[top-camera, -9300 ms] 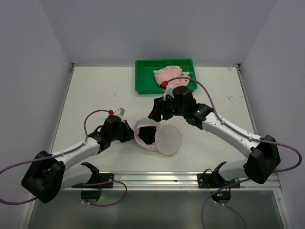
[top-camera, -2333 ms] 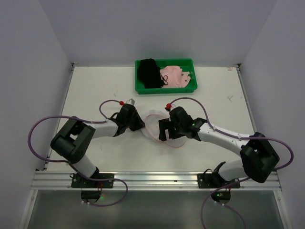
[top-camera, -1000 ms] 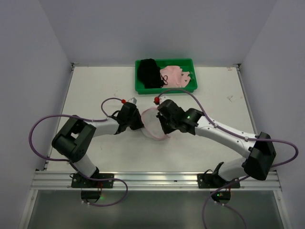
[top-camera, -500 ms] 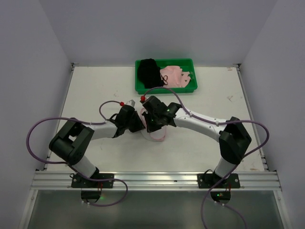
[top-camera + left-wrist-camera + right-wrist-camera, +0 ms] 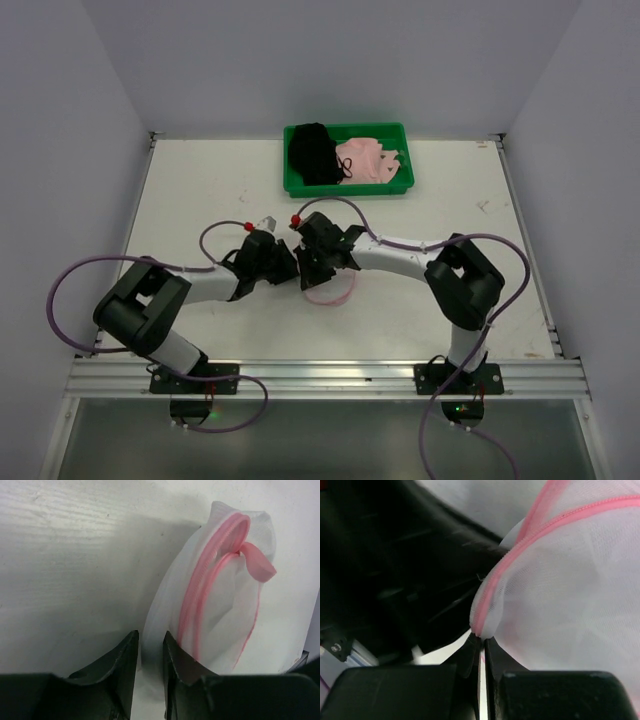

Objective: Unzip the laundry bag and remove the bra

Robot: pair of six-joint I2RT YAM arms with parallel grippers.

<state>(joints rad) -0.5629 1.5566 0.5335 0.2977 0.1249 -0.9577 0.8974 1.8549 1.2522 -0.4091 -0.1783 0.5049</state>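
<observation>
Right, scanning surface (image 5: 200, 190): green tray (image 5: 400, 188) well beyond laundry bag (image 5: 330, 290). Both grippers bunched at bag's left edge: left gripper (image 5: 150, 636) opening around white mesh, right gripper (image 5: 480, 641) pinched tight on pink zip (image 5: 205, 582), running straight away from left gripper. Seen only from wrists; hidden from above.

White table (image 5: 200, 190) carries green tray (image 5: 350, 188), laundry bag (image 5: 335, 288)

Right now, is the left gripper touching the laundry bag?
Touching. In the left wrist view, the white mesh edge of the laundry bag runs down between the two fingers of the left gripper, which are opening around it.
</observation>
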